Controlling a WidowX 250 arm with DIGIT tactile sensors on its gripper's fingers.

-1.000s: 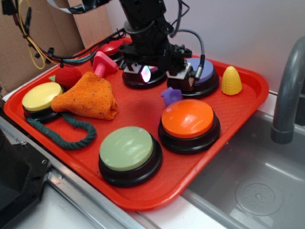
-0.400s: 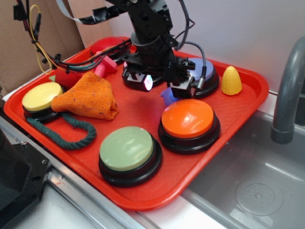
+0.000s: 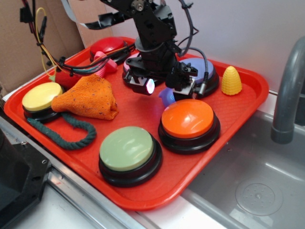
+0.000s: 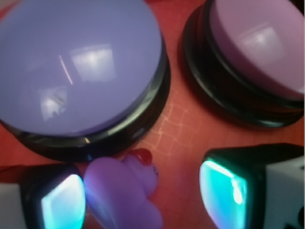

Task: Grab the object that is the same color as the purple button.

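Claw [image 4: 143, 195] is spread open and low over the tray [image 3: 238, 109], straddling the purple toy [image 4: 121, 191]. The toy lies against the left pad [image 4: 62, 202], well clear of the right pad [image 4: 224, 188]. It sits toward the tray's far edge, just in front of the purple button [image 4: 78, 62] and behind the orange button [image 3: 188, 118].

Risks:
- Off-centre closure may roll or squeeze the glossy, rounded toy out sideways.
- Further descent may strike a pad against the purple button's black base or the lilac button [image 4: 259, 43].

Free room is narrow between the three buttons; open tray lies toward the orange cloth [image 3: 88, 98].
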